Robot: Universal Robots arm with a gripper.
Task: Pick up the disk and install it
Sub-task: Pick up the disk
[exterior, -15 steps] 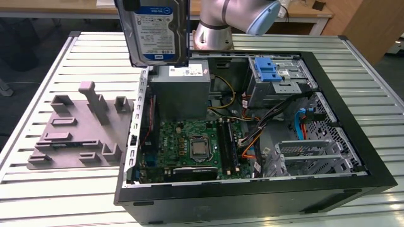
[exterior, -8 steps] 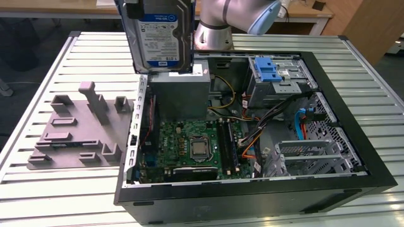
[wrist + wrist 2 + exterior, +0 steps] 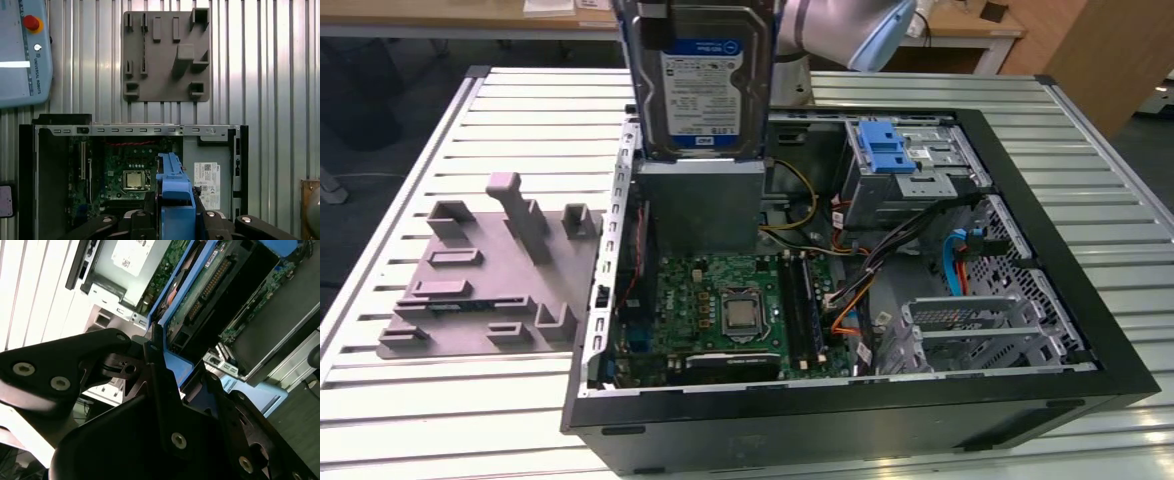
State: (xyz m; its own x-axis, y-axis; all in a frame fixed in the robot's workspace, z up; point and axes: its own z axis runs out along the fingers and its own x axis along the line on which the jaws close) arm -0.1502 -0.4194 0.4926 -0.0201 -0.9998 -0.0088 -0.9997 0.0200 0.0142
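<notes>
The gripper (image 3: 176, 212) squeezes the disk (image 3: 700, 70) by its blue side rails (image 3: 175, 185); it looks hard, heavy and breakable.

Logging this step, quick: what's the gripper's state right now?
Gripper: closed on the disk, holding it in the air over the open computer case.
</notes>
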